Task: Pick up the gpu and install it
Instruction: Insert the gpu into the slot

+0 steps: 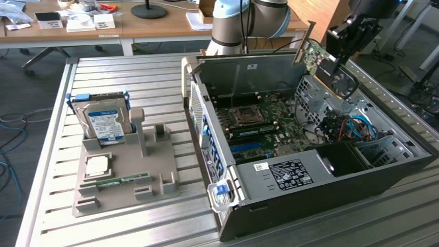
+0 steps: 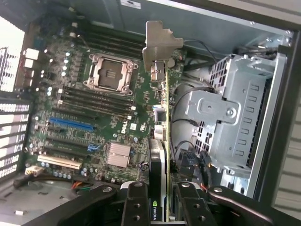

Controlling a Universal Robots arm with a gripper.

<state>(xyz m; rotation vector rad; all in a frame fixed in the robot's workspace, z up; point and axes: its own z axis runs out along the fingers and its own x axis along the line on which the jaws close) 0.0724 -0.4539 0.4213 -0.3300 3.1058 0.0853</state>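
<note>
The robot's black two-finger gripper (image 2: pixel 162 212) is closed on the gpu (image 1: pixel 315 55), a thin green circuit card with a black cooler, a round fan and a silver metal end bracket (image 2: pixel 159 44). In the wrist view the card (image 2: pixel 162 127) runs edge-on between the two finger pads (image 2: pixel 136 207), clamped on both faces. The card is held clear in the air, tilted, above the far edge of the open black computer case (image 1: pixel 322 190). Its bracket end is uppermost in the exterior view, and no part of the card touches the case. Below it lies the green motherboard (image 1: pixel 264 116), with a silver processor socket (image 2: pixel 112 70) and a blue expansion slot (image 2: pixel 70 124) in plain sight. A perforated silver metal drive cage (image 2: pixel 230 117) stands beside the board inside the case. The case rests on its side on the slatted aluminium table (image 1: pixel 116 226), along the edge at the exterior view's right. A grey plastic parts holder (image 1: pixel 127 190) sits on the same surface toward the edge at the exterior view's left, well apart from the gripper. It carries a boxy hard drive with a blue-white label (image 1: pixel 104 121) standing upright at its far end. A narrow green memory stick (image 1: pixel 120 181) lies flat nearer its front edge.
</note>
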